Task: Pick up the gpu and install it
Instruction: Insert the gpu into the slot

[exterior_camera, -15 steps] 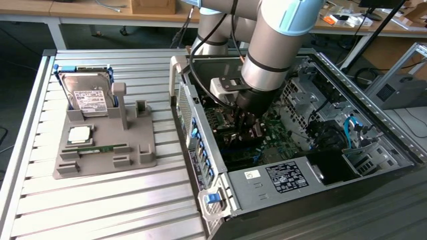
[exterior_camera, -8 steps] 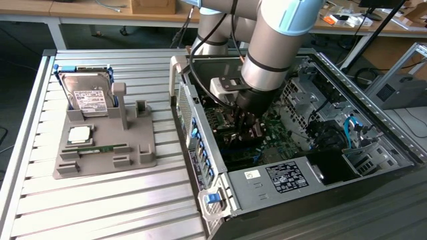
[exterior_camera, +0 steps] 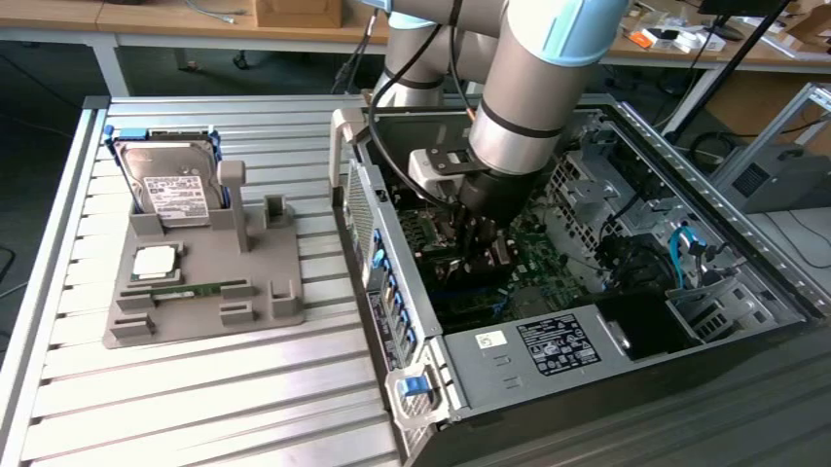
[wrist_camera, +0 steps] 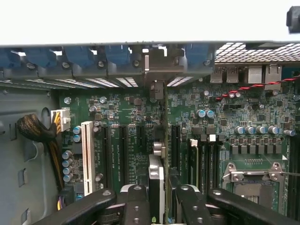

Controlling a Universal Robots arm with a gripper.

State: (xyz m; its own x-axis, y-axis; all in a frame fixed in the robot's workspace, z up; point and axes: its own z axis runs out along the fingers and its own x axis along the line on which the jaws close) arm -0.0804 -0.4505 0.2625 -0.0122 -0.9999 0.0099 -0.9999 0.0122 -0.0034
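The gpu (wrist_camera: pixel 156 180) shows edge-on in the wrist view as a thin dark card with a silver-tan metal edge. It stands upright over the green motherboard (wrist_camera: pixel 122 112), among the black expansion slots. Its metal bracket (wrist_camera: pixel 157 70) reaches the case's rear slot openings. My gripper (wrist_camera: pixel 158 206) is shut on the card, with a black finger (wrist_camera: pixel 136 204) on each side of it. In the exterior view my gripper (exterior_camera: pixel 481 251) reaches down into the open computer case (exterior_camera: pixel 520 360), and the dark card (exterior_camera: pixel 470 277) sits just below it.
A white slot (wrist_camera: pixel 87 150), a cable bundle (wrist_camera: pixel 35 131) and a processor socket (wrist_camera: pixel 253 180) flank the card. On the slatted table, a grey fixture (exterior_camera: pixel 267 302) holds a hard drive (exterior_camera: pixel 175 190), a processor chip (exterior_camera: pixel 156 260) and a green RAM stick (exterior_camera: pixel 195 290). Drive bays (exterior_camera: pixel 610 185) crowd the case.
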